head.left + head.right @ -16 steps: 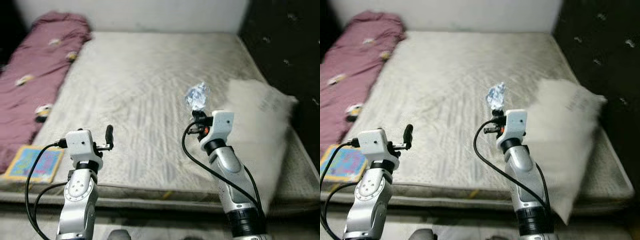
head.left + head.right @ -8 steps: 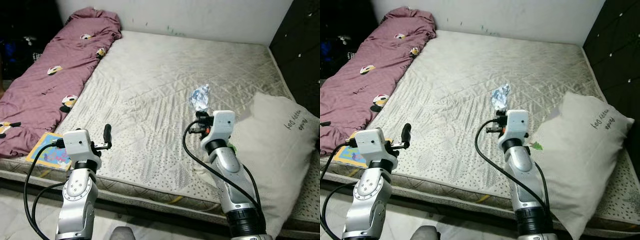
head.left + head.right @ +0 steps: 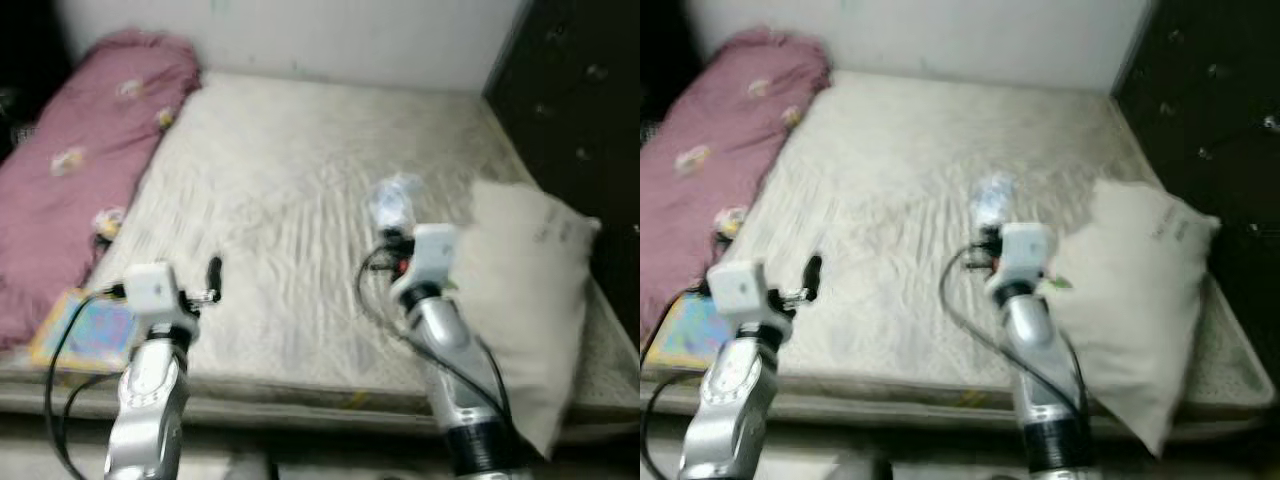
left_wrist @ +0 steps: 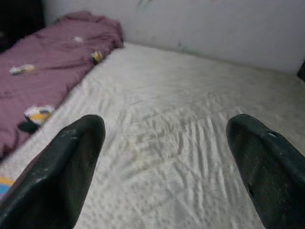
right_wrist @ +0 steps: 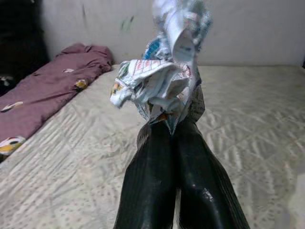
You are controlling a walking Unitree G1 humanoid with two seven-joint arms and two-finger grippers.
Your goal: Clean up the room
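Fingers [image 5: 190,157] of the right gripper [image 5: 174,126] pinch a crumpled wrapper [image 5: 162,76] above the bed [image 3: 280,200], probably for disposal. Left gripper [image 4: 164,138] hangs wide apart, empty, free for more clutter.

Two silver arms with white boxy wrist housings, looping black cables, and glossy black-fingered tools.

We have both arms raised forward, forearms roughly level. Left gripper [image 4: 162,157] idle, fingers [image 4: 71,167] spread wide. Right gripper [image 5: 174,129] has its fingers [image 5: 152,176] pressed together, clamping a crumpled wrapper [image 5: 164,78] at the tips.
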